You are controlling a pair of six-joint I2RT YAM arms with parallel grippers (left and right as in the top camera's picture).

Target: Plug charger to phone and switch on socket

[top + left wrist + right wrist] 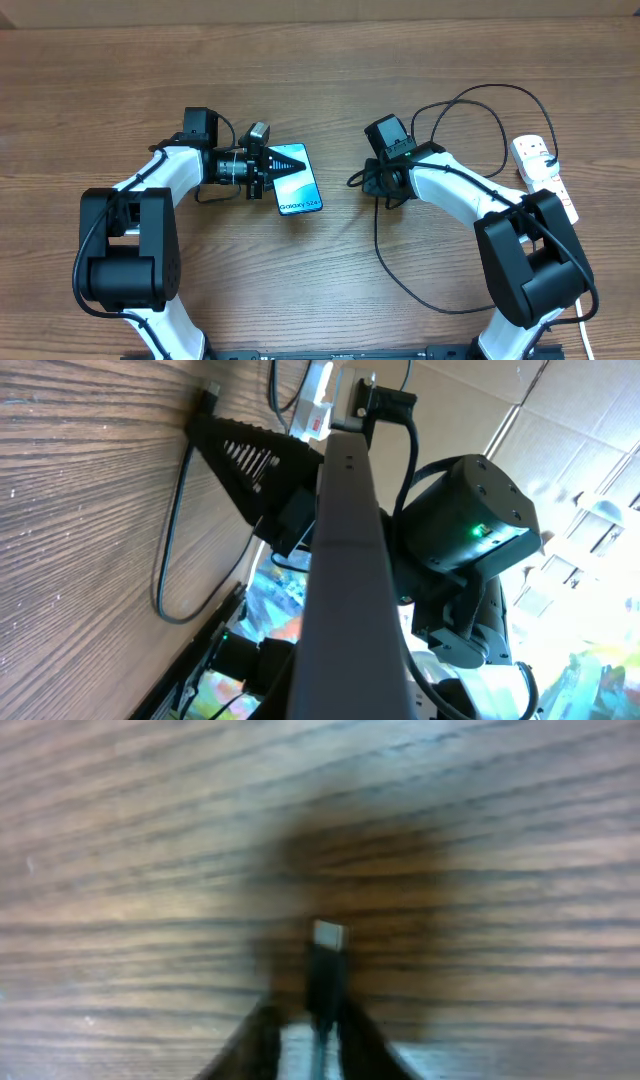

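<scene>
The phone (pixel 300 190), its blue-teal screen facing up, is held in my left gripper (pixel 288 163), which is shut on its upper half; one black finger lies across the screen. In the left wrist view the phone (pixel 345 560) shows edge-on as a dark bar beside my finger (pixel 245 450). My right gripper (pixel 366 181) is to the right of the phone, apart from it, and is closing on the charger's black plug (pixel 328 935), which sticks out past the fingers (pixel 320 1020) above the wood. The charger cable (pixel 385 262) loops back to the white socket (pixel 545 165) at the far right.
The black cable makes one loop near the front right (pixel 440 305) and another behind the right arm (pixel 480 95). The socket with a red switch (pixel 318 400) also shows in the left wrist view. The table is brown wood (pixel 320 60).
</scene>
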